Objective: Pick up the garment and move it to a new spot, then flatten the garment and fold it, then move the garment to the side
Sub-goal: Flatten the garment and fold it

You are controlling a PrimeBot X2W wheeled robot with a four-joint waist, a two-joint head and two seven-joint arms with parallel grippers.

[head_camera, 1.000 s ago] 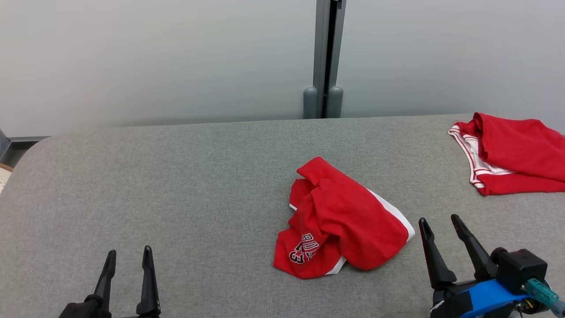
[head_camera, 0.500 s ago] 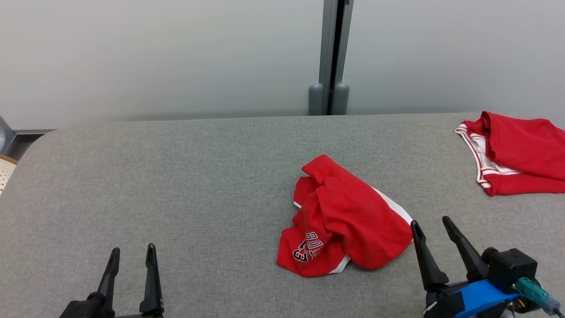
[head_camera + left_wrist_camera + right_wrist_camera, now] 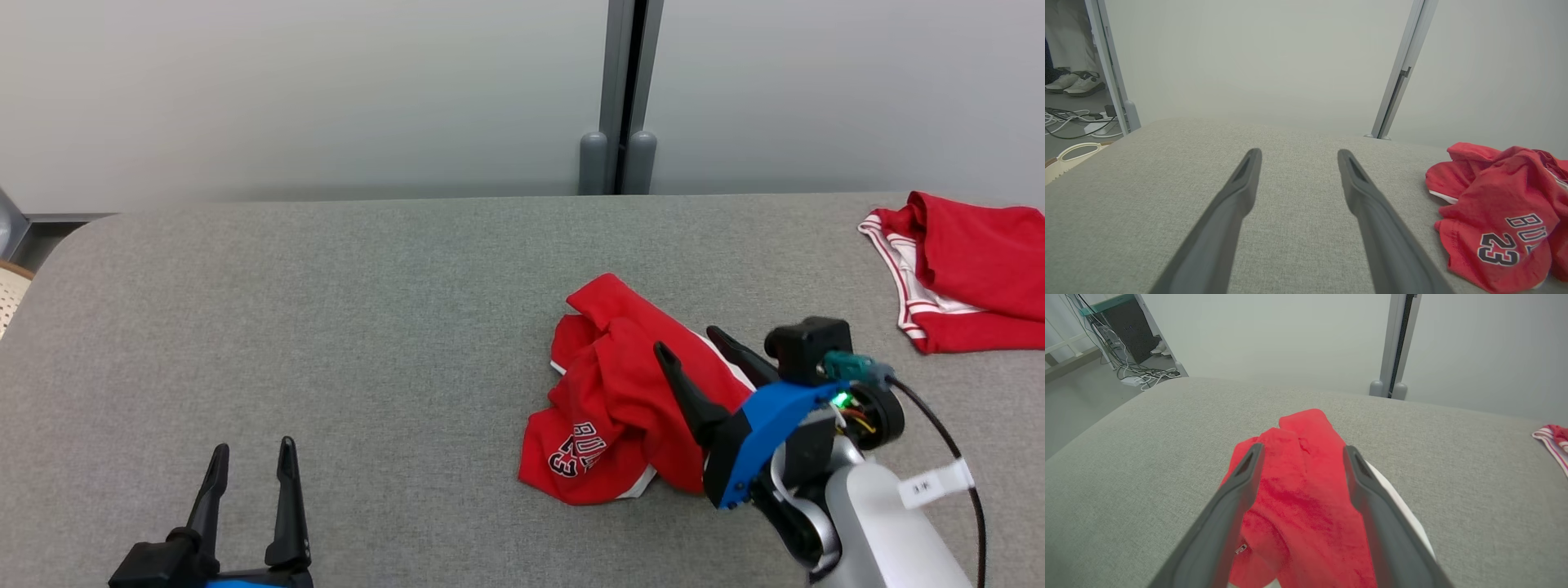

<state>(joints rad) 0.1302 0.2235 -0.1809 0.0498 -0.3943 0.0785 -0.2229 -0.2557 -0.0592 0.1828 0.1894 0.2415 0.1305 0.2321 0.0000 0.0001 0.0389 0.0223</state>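
A crumpled red garment (image 3: 612,392) with white trim and black-and-white lettering lies on the grey padded table (image 3: 326,327), right of centre. My right gripper (image 3: 684,339) hangs open just above the garment's right half, fingers pointing left and away. In the right wrist view the open gripper (image 3: 1303,447) frames the red cloth (image 3: 1306,490), which lies below with nothing pinched. My left gripper (image 3: 253,446) stands open at the near left, well apart from the cloth. The left wrist view has that open gripper (image 3: 1299,153) over bare table, with the garment (image 3: 1498,216) to its right.
A second red garment with white stripes (image 3: 971,269) lies at the table's far right edge. A grey post (image 3: 624,98) rises against the pale wall behind. Off the table's left end are floor cables (image 3: 1069,122), a cream basket (image 3: 1069,159) and a person's shoes (image 3: 1073,81).
My right arm has swung left, bringing its open gripper from beside the garment to above it. The head camera has shifted a little. The left gripper has stayed put.
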